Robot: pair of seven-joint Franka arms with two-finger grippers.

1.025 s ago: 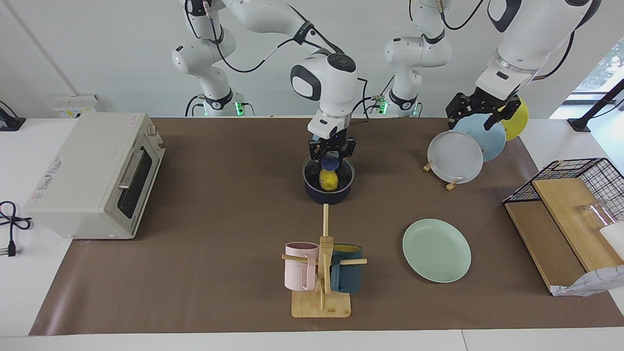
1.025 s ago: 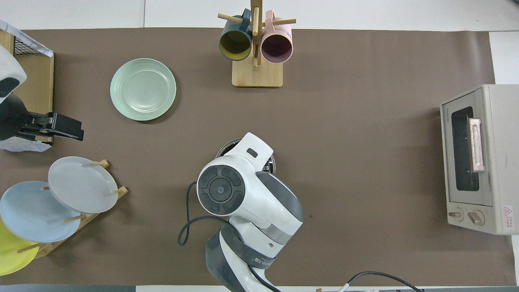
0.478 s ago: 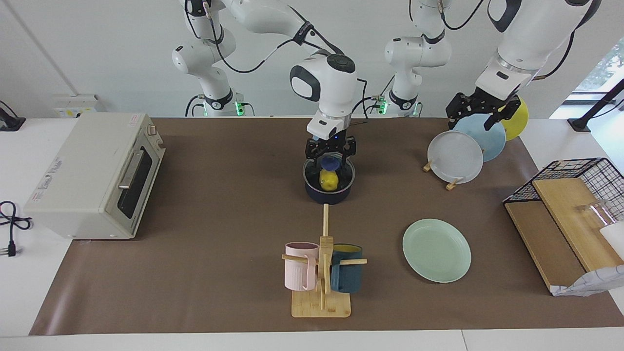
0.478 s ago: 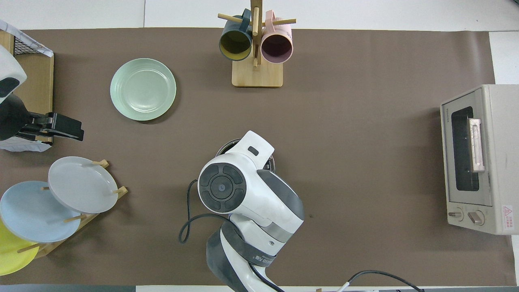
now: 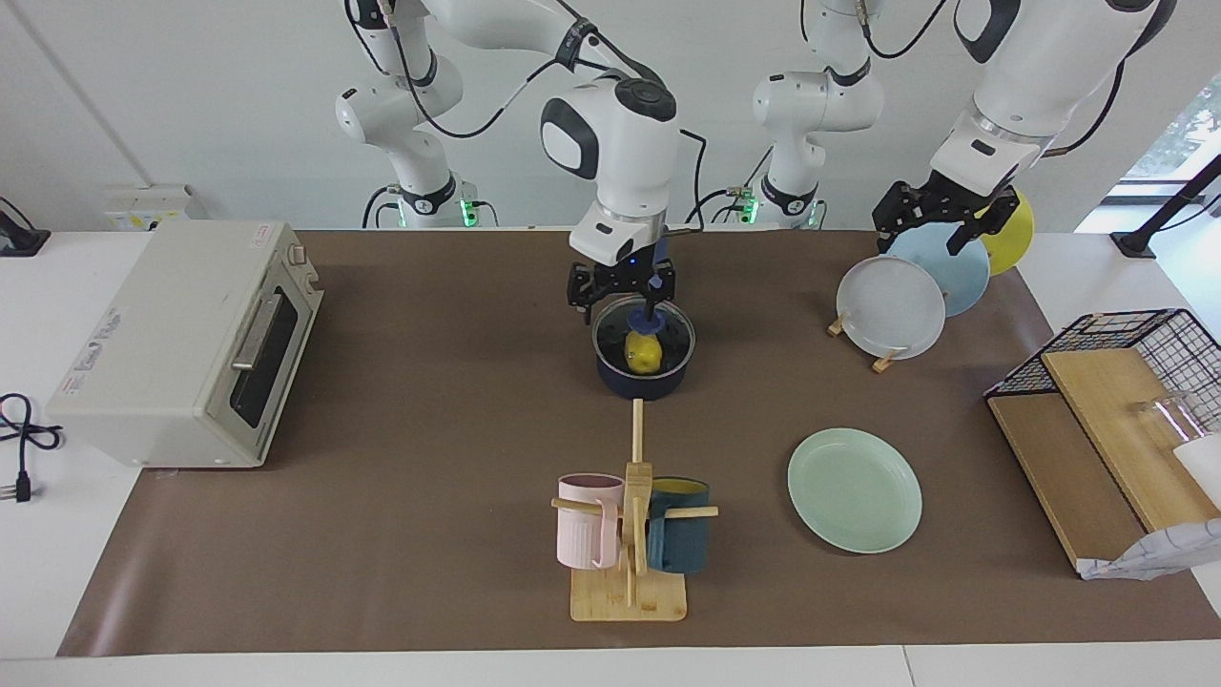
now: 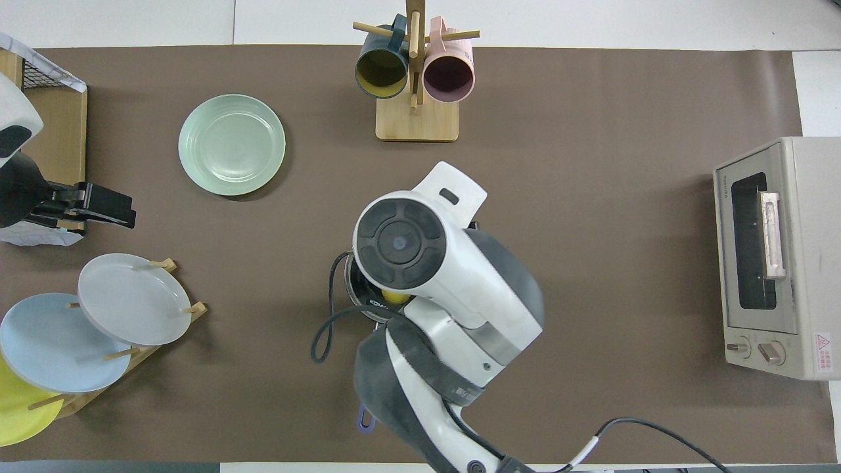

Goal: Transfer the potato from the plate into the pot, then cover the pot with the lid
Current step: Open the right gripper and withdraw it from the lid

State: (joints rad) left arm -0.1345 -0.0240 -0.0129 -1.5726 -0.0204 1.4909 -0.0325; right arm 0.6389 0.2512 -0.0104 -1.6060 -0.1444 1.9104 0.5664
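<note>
Lifted clear of the lid (image 5: 670, 332) since a second ago and shifted a little toward the right arm's end of the surface: right gripper (image 5: 620, 296), fingers spread wide, holding nothing, hanging just above the pot (image 5: 641, 386). Judged a release after seating the cover. Lid resting level on the pot's rim, blue knob up. Potato (image 5: 644, 353) seen through the glass, lying inside the pot, near the middle of the surface and closer to the robots' edge. Plate (image 5: 854, 489) bare, farther from the robots than the pot, toward the left arm's end. Both steps look done.

Waiting over the plate rack (image 5: 887, 361) near the corner by the left arm's base: left gripper (image 5: 938, 221), open wide, empty, well out of the way.

Writing: red warning sticker (image 6: 821, 343) on the toaster oven (image 5: 181, 334) beside the dials, text too small to read. Brand mark above the oven door likewise unreadable. Lettering on the right arm's band only partly visible.
</note>
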